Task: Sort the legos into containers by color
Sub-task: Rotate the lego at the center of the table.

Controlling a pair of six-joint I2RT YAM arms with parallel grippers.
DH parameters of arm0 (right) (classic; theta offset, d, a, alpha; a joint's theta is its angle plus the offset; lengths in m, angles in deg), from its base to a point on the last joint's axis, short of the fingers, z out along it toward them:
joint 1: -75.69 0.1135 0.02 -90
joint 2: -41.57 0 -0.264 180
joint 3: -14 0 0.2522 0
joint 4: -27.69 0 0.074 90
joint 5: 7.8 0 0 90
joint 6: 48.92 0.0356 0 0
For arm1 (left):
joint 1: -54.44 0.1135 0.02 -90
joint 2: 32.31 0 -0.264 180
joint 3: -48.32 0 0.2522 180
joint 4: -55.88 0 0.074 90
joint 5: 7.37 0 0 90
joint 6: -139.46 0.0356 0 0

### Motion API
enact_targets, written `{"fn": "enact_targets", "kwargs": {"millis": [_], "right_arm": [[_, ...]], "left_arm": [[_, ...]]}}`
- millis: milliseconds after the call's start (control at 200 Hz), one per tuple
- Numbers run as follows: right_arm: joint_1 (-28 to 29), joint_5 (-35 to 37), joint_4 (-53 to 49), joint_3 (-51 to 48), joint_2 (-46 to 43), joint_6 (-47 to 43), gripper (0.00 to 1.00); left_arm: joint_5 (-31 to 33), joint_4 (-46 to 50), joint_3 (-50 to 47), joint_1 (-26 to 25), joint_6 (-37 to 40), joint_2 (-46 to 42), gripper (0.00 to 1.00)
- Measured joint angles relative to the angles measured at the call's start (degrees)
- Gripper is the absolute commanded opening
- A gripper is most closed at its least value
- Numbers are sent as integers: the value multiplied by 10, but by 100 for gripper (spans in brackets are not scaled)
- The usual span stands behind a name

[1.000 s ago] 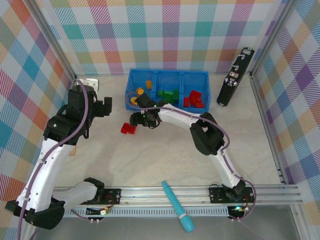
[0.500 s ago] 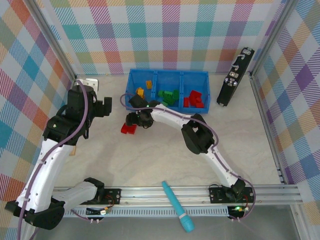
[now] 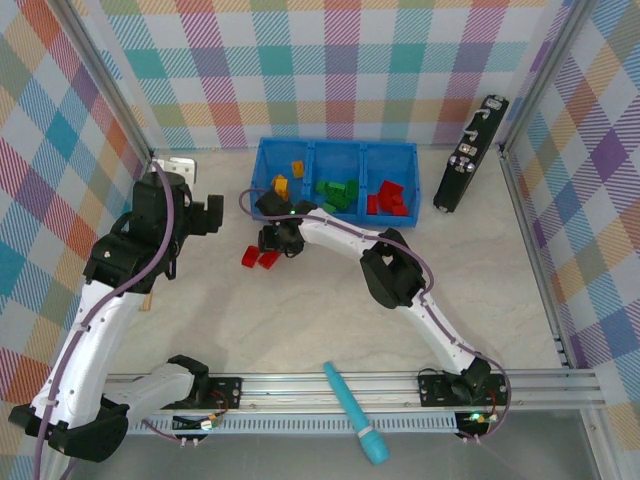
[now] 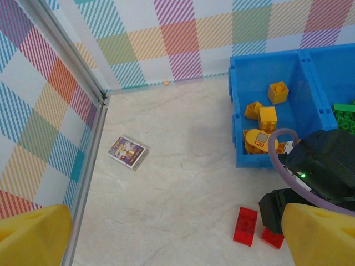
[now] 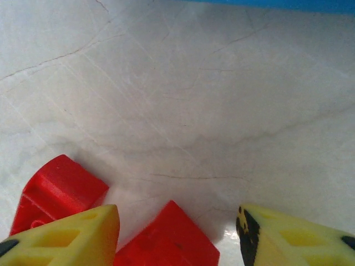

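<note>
Two red legos lie on the table in front of the blue tray (image 3: 262, 158). One red lego (image 5: 166, 241) sits between the open fingers of my right gripper (image 5: 177, 235), which straddles it low over the table; whether the pads touch it I cannot tell. The other red lego (image 5: 58, 188) lies just to its left. From above, the right gripper (image 3: 270, 252) hangs over the pair (image 3: 250, 257). The tray's containers hold yellow legos (image 3: 283, 183), green legos (image 3: 338, 190) and red legos (image 3: 390, 198). My left gripper (image 4: 177, 244) is open and empty, hovering left of the tray (image 4: 238, 111).
A black upright device (image 3: 465, 155) leans at the back right. A teal pen-like tool (image 3: 355, 412) lies across the front rail. A small printed card box (image 4: 128, 152) rests near the left wall. Metal frame posts border both sides.
The right gripper has come down and left over the red legos, and its elbow swung left. The two red legos now lie slightly apart. The left arm has barely moved.
</note>
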State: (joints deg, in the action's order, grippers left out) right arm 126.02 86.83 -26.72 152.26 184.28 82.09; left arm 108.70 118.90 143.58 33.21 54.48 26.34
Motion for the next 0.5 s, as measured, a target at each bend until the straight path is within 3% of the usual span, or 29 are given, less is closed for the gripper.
{"fn": "enact_targets", "kwargs": {"millis": [135, 215, 500], "right_arm": [[0, 11, -9, 0, 0, -7, 47], [0, 15, -13, 0, 0, -12, 47], [2, 18, 1, -50, -31, -56, 70]], "left_arm": [[0, -1, -4, 0, 0, 0, 97], [0, -1, -4, -1, 0, 0, 97], [0, -1, -4, -1, 0, 0, 97]]}}
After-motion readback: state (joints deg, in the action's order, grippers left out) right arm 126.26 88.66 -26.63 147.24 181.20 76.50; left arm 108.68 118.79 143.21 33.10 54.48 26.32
